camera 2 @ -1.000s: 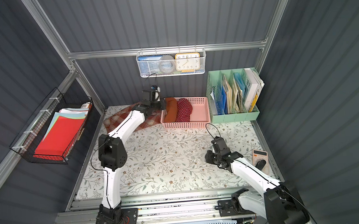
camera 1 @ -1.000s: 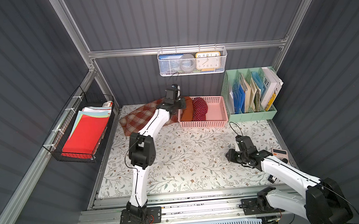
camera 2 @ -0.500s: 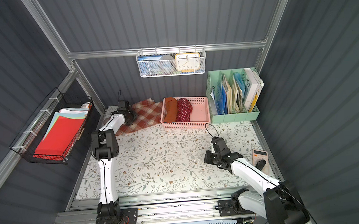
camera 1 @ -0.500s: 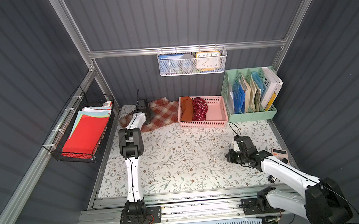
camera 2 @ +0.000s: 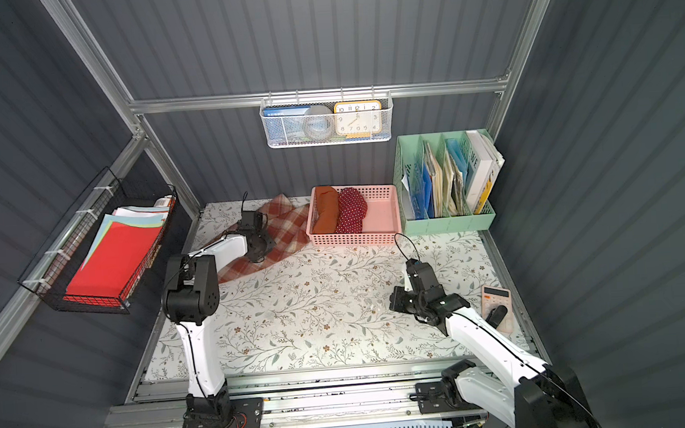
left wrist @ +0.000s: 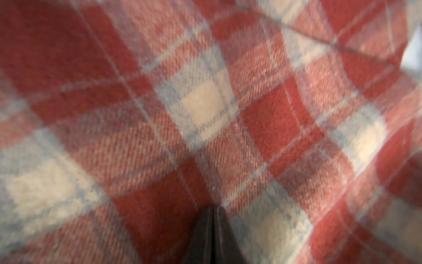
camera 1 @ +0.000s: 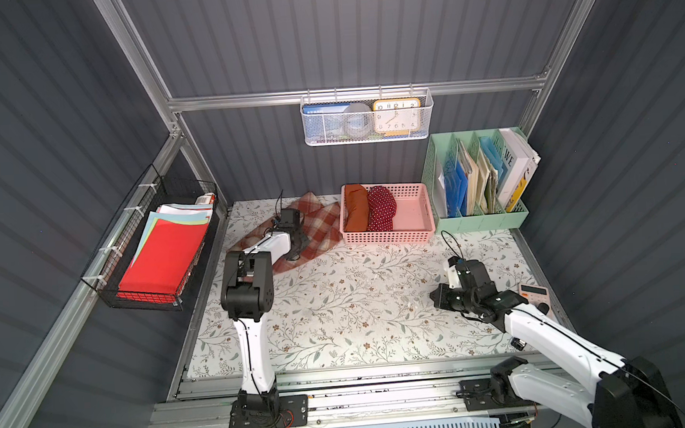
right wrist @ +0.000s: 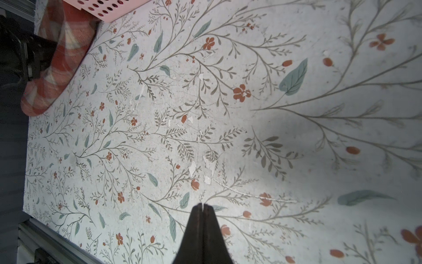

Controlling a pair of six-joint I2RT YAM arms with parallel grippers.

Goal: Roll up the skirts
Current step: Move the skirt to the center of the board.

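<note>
Two of the three skirts look finished: the rust-orange skirt [camera 1: 356, 214] and the polka-dot skirt [camera 1: 381, 209] lie as rolls side by side in the pink basket [camera 1: 417, 235] at the back of the counter [camera 1: 359, 312]. The plaid skirt [camera 1: 322, 234] remains to be rolled; it lies loose and rumpled on the counter just beside the basket. The left hand [left wrist: 212, 209] is down on it, fingers pressed together, though I cannot tell whether they pinch a fold. The right hand [right wrist: 202, 205], pressed together and empty, hovers over bare counter, well apart from the cloth.
</note>
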